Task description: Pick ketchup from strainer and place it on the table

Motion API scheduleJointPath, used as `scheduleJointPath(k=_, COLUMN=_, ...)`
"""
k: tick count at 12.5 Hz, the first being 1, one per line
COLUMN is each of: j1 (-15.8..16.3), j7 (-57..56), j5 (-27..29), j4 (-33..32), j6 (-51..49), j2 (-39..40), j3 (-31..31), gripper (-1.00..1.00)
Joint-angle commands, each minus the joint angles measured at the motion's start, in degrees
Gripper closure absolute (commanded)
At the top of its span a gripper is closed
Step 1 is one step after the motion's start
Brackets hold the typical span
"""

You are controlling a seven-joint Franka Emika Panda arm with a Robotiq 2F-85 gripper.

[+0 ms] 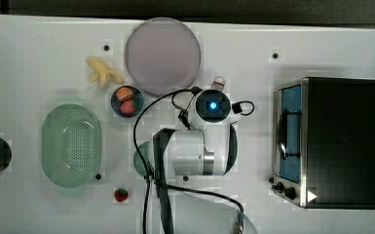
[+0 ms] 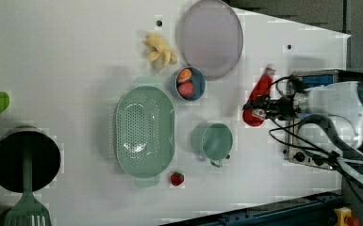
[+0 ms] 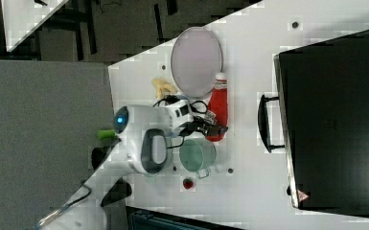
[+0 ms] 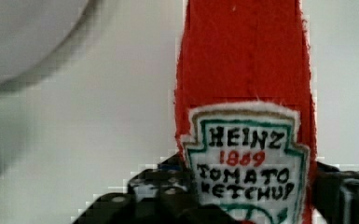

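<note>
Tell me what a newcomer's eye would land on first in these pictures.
First the red ketchup, in the air above the white table between the arm's gripper fingers, near the grey-lilac plate and beside the dark oven. Next the pale green strainer, which sits empty at the left view's centre, with the green cup at its right.

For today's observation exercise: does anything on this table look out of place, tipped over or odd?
The ketchup is in the air above the table beside the grey-lilac plate, its lower end between the gripper fingers. A strawberry sits loose by the empty strainer.
</note>
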Motion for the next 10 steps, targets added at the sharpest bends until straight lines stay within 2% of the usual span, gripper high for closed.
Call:
scheduleJointPath(k=1, j1=1.0, j7=-2.8, j5=0.3, j4=0.0, j6=3.9, j2=0.6, j3=-0.6, gripper=-1.0)
scheduleJointPath(k=6, j1=1.0, j7=-2.6, j5=0.7, j4=3.0, j6=1.4, j2=-9.5, j3=0.1, gripper=-1.0)
scheduleJointPath(k=10, j1=1.1, j7=2.4, j5=0.8, j4=11.4, j6=-16.6, j2=-17.9, j3=0.5, gripper=-1.0)
